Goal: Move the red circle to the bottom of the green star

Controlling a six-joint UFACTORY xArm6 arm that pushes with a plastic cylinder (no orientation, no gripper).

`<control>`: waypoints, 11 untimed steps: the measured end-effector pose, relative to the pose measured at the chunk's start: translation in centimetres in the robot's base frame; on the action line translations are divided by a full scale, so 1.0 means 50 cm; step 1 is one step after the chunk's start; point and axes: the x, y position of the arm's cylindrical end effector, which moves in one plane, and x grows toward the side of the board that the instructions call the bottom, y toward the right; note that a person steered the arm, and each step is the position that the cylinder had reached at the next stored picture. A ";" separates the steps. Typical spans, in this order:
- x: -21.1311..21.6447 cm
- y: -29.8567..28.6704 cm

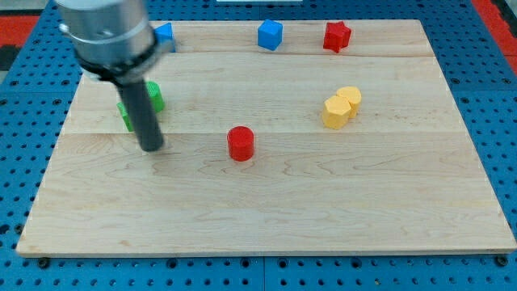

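The red circle [240,143] is a short red cylinder standing near the board's middle. The green star [153,98] lies at the view's left, mostly hidden behind my dark rod, with green showing on both sides of it. My tip [152,148] rests on the board just below the green star and about a hand's width to the left of the red circle, touching neither as far as I can see.
A blue block [166,35] peeks out behind the arm at the top left. A blue cube [270,35] and a red star [337,36] sit along the top edge. Two yellow blocks [342,107] touch each other at the right. The wooden board [266,218] lies on a blue pegboard.
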 end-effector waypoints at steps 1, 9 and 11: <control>0.016 -0.054; -0.010 0.228; 0.076 0.178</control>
